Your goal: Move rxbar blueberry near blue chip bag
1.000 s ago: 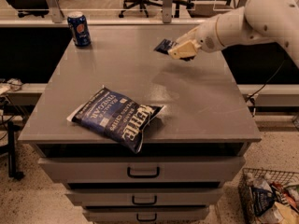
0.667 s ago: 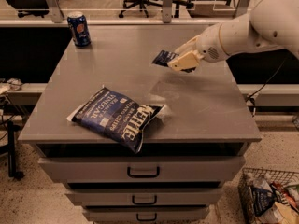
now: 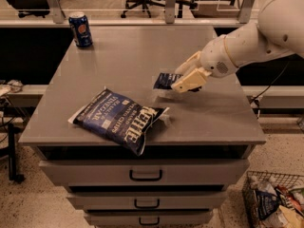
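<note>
Table (image 3: 142,51): soda can (image 3: 80,29) upright at the back-left corner. Chip bag (image 3: 116,120) flat at the front edge, left of centre, one corner hanging over that edge. Arm enters across the right edge. Gripper (image 3: 176,80) over the middle, right of centre, clamped on the rxbar (image 3: 165,80), held just off the surface. Bar sits behind and right of the bag, near, not touching. Drawers (image 3: 145,172) stacked under the top. Wire basket (image 3: 248,194) on the floor off the front-right corner.
</note>
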`<state>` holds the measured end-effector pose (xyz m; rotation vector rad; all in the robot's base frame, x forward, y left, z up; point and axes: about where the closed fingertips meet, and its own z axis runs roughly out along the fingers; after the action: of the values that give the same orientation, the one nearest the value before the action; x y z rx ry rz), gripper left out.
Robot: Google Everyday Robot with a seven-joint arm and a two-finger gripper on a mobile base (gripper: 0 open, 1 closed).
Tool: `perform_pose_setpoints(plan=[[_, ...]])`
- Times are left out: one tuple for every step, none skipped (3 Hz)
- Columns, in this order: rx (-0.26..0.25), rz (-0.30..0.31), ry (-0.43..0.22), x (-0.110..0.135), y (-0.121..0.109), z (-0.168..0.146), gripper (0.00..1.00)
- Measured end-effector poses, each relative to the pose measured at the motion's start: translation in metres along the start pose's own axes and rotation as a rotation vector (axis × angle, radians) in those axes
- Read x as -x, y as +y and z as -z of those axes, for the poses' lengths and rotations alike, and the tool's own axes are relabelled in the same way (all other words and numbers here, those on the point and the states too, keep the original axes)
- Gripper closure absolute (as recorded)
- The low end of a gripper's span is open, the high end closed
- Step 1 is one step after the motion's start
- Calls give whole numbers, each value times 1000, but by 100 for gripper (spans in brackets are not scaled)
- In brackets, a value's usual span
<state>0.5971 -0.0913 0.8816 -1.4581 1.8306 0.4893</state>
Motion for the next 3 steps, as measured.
perform_pose_setpoints(plan=[[87,25,19,-3,23,-1,81],[155,41,32,-4,41,0,57],[185,53,43,-6,47,-1,36]])
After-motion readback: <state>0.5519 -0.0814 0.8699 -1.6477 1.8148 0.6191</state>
